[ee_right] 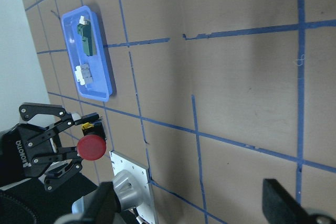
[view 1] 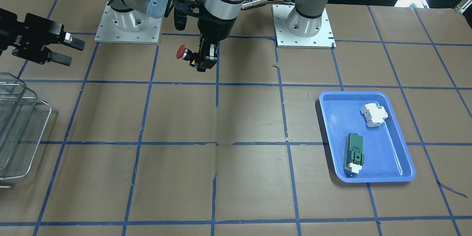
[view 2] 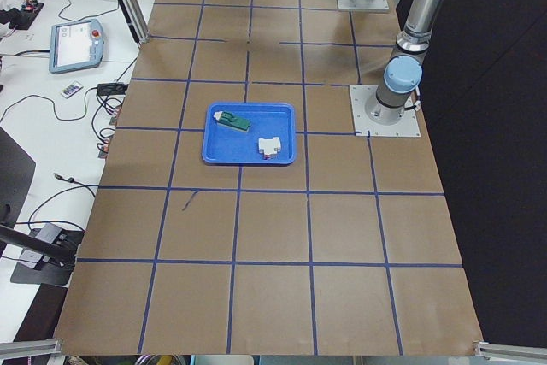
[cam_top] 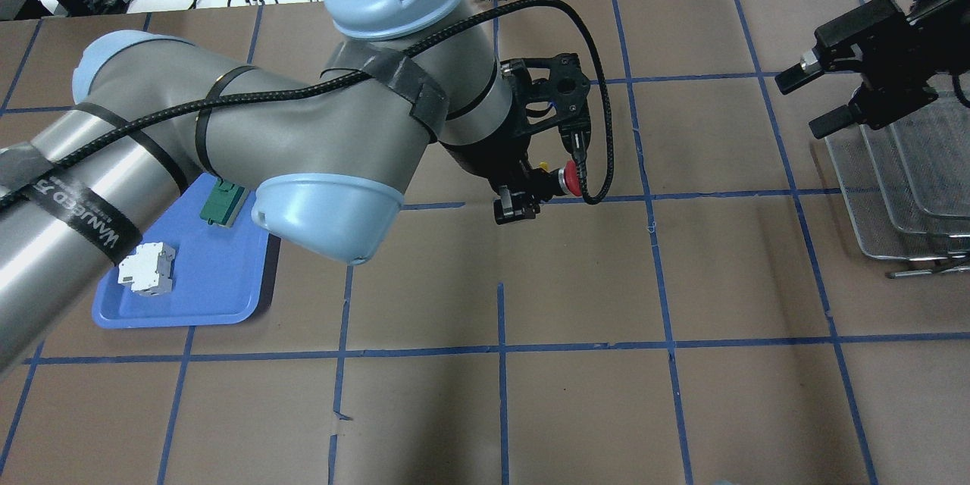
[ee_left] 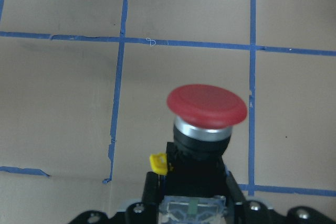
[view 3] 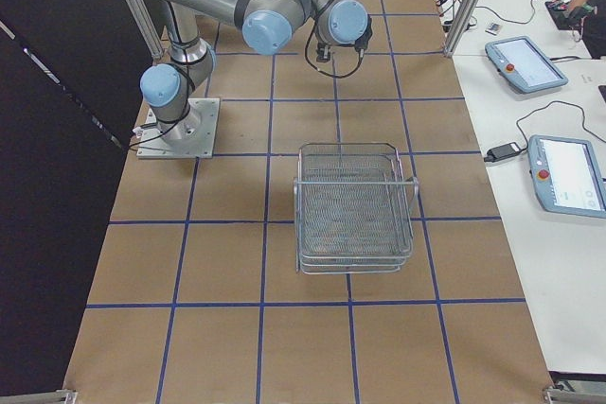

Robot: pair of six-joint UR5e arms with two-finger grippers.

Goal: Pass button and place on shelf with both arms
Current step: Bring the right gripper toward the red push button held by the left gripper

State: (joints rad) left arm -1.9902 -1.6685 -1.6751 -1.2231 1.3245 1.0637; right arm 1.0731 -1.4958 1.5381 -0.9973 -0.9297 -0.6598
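The button [view 1: 181,52], with a red mushroom cap and black body, is held sideways in the air in my left gripper [view 1: 201,60], which is shut on its rear. It also shows in the overhead view [cam_top: 568,179], in the left wrist view [ee_left: 207,103] and in the right wrist view [ee_right: 91,147]. My right gripper [view 1: 72,51] is open and empty. It hovers near the shelf and points toward the button, well apart from it [cam_top: 805,101]. The shelf [view 1: 22,129] is a silver wire-mesh rack at the table's end [cam_top: 894,189].
A blue tray [view 1: 383,147] on the left arm's side holds a white breaker [view 1: 375,114] and a green block [view 1: 354,150]. The table is brown paper with blue tape lines. The arm bases [view 1: 127,25] stand at the robot's edge.
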